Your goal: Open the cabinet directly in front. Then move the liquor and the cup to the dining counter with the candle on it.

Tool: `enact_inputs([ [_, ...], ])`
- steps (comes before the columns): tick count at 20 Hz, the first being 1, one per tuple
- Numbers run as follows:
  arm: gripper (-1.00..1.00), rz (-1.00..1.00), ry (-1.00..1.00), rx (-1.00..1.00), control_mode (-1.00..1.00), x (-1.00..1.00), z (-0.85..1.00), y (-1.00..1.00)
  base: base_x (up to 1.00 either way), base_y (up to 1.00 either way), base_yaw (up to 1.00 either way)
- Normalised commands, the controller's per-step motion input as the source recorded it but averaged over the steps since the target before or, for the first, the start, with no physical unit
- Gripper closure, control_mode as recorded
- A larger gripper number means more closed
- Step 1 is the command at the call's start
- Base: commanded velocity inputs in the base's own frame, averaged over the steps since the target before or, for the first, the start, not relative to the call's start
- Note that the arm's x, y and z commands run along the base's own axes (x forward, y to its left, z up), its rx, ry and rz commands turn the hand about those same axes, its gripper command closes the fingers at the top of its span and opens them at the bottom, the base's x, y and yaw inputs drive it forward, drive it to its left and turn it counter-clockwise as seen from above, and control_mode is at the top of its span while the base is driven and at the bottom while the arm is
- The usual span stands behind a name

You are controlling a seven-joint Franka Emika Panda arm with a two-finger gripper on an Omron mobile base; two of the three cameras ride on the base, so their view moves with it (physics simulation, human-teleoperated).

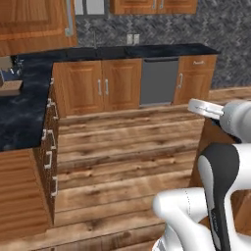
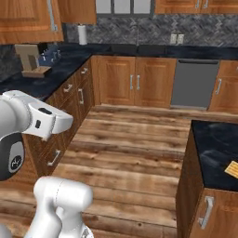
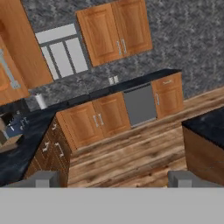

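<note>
Across the left base view, a wooden floor runs toward base cabinets and a grey dishwasher [image 1: 158, 81] under a black counter. At the upper left hangs the cabinet [image 1: 34, 22], medium-brown wood with a raised panel; its long silver bar handle [image 1: 69, 18] stands upright near the door's right edge. The door looks closed. The white arm rises from the lower right, well apart from the cabinet.

From the right base view, the same cabinet [image 2: 25, 18] sits at the top left, its handle [image 2: 51, 16] again vertical. Below it on the black worktop stands a wooden knife block [image 2: 31, 60], with a paper towel roll [image 2: 82, 34] farther along. At the right edge, the dining counter [image 2: 216, 148] shows a black veined top on brown sides. No bottle or cup can be made out; presumably they sit behind the closed door.

Seen from the tilted hand view, the gripper [image 3: 113, 179] shows two dark fingertips at the bottom, spread wide with nothing between them. The cabinet [image 3: 17, 52] lies at the far left, its handle [image 3: 8, 70] slanted by the camera's roll.

Judging by looks, the door is stiff and hinged, so it should swing rather than flex. The bar handle is smooth metal and could slip; gripping it mid-length, fingers either side, seems the surest hold.
</note>
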Motion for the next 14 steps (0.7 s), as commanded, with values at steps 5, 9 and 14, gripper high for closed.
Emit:
enact_inputs([
  [5,-1.00,0.00,0.00,0.00,1.00,0.00,0.00,0.00,0.94,0.75,0.00],
  [9,-1.00,0.00,0.00,0.00,1.00,0.00,0.00,0.00,1.00,0.09,-0.03],
  [14,-1.00,0.00,0.00,0.00,1.00,0.00,0.00,0.00,1.00,-0.60,0.00],
])
